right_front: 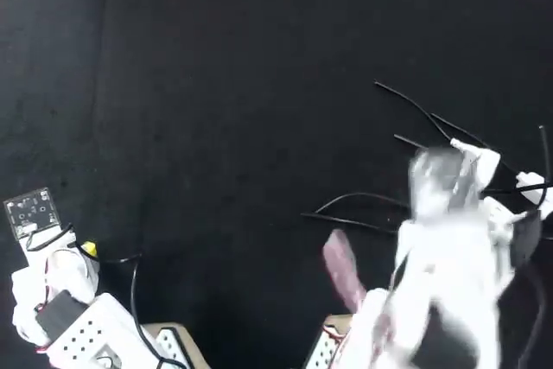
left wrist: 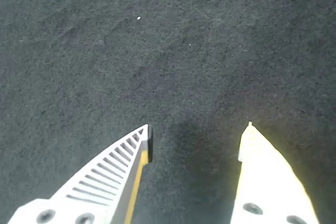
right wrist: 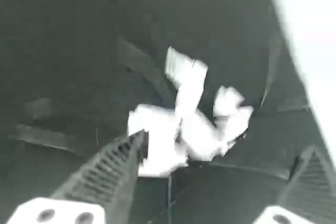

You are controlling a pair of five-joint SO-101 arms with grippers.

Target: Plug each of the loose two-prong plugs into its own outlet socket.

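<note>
L claw: released, fingers spread wide, bare black cloth beneath and ahead of tips. R claw: also released, fingers far apart. White plug pieces sit just ahead of it, nearer one finger. V. blurred, can't tell plug from socket. Black cords run out from the pieces across the cloth.
</note>
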